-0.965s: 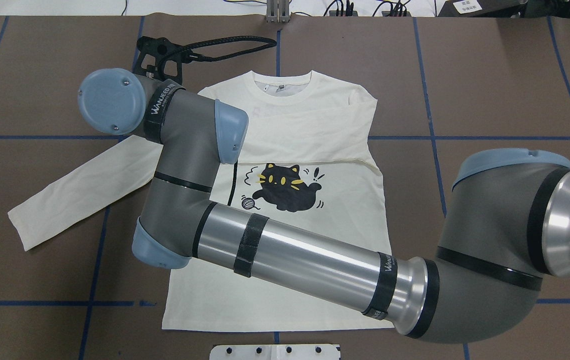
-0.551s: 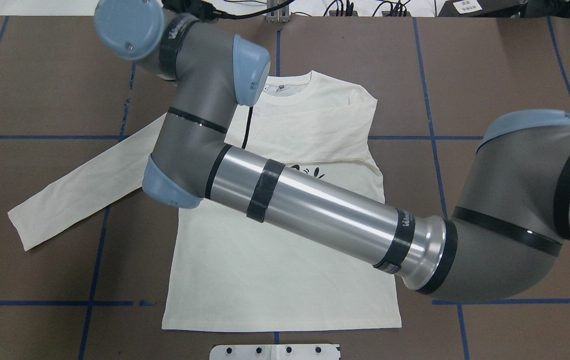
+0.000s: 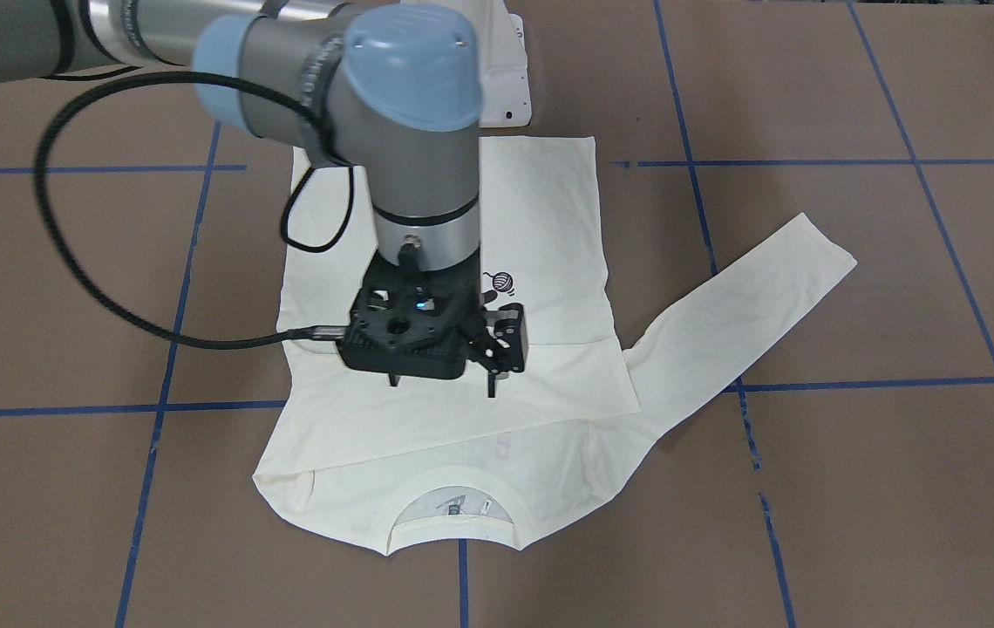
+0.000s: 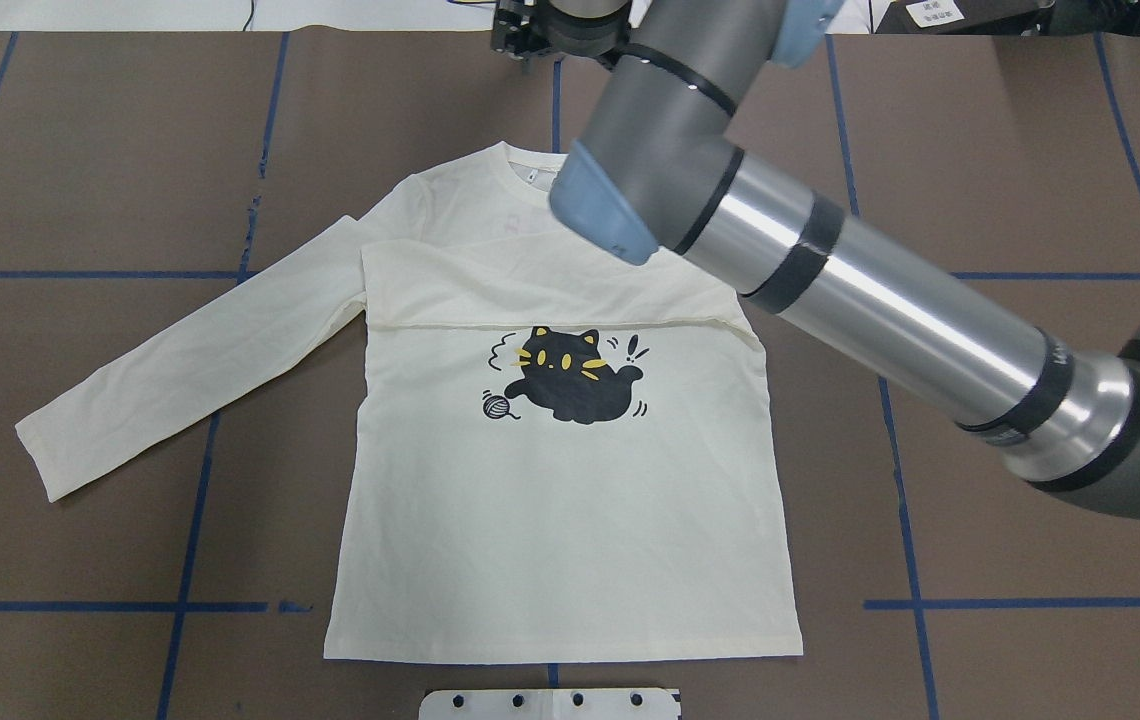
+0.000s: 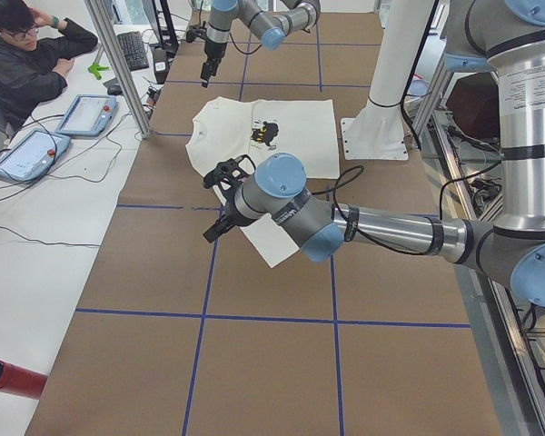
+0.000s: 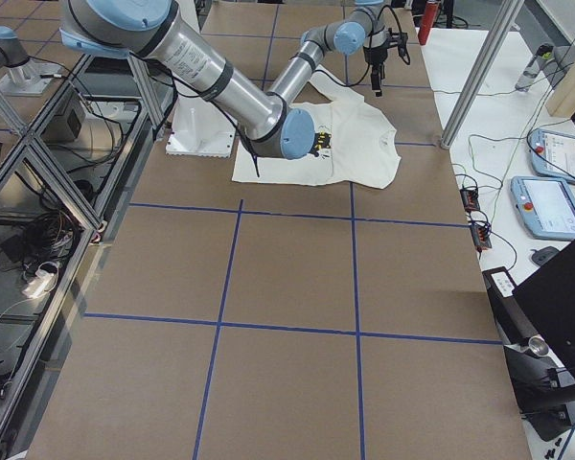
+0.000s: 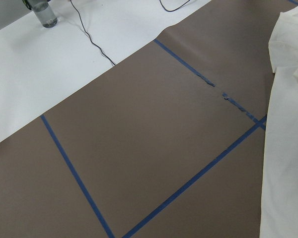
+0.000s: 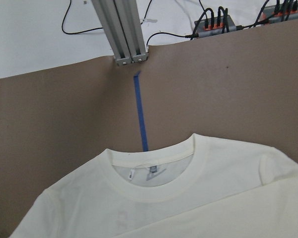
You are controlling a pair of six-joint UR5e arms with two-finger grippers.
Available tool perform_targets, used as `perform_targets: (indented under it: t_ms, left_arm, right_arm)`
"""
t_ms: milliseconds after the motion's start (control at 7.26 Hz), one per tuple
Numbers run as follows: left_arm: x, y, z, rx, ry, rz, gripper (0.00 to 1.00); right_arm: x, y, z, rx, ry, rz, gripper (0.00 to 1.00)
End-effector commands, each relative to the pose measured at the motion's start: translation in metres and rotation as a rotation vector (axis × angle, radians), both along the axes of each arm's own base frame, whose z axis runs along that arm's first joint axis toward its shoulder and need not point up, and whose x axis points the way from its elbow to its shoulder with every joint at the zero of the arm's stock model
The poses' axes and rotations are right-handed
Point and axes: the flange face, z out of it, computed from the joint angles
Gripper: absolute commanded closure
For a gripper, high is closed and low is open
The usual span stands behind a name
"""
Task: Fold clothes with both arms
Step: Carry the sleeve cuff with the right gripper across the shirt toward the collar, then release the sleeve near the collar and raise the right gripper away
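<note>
One long sleeve of the cream cloth shirt with a black cat print points to 8 o'clock on the brown paper counter. A second ago the silver-grey right arm hid the cat. Now it has swung to 12 o'clock, its black two-finger right hand wide and empty near the collar. The black left hand: empty, but whether it is open I cannot tell. That sleeve likely comes next.

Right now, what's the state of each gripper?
Left gripper: whether the jaws are open cannot be told, holding nothing.
Right gripper: jaws open, holding nothing.
</note>
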Motion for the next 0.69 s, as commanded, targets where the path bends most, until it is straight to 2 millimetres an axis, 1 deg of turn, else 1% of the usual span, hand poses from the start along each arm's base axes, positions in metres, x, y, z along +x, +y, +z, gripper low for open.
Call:
perform_targets:
  t_ms: [0, 138, 276, 413, 551]
  left_arm:
    - [0.069, 0.01, 0.0, -0.032, 0.038, 0.013, 0.0]
    - [0.104, 0.022, 0.01, -0.045, 0.026, -0.027, 0.0]
    - [0.13, 0.032, 0.02, -0.055, 0.011, -0.064, 0.0]
    - [0.162, 0.045, 0.025, -0.094, 0.014, -0.009, 0.0]
    - [0.201, 0.057, 0.026, -0.138, 0.025, 0.031, 0.0]
  right_arm:
    - [0.134, -0.004, 0.1, 0.096, 0.014, -0.141, 0.0]
    - [0.198, 0.007, 0.167, 0.131, 0.036, -0.216, 0.0]
    - [0.244, 0.022, 0.232, 0.196, 0.088, -0.318, 0.0]
    - [0.282, 0.033, 0.279, 0.189, 0.071, -0.351, 0.0]
    - [0.318, 0.052, 0.332, 0.215, 0.083, -0.384, 0.0]
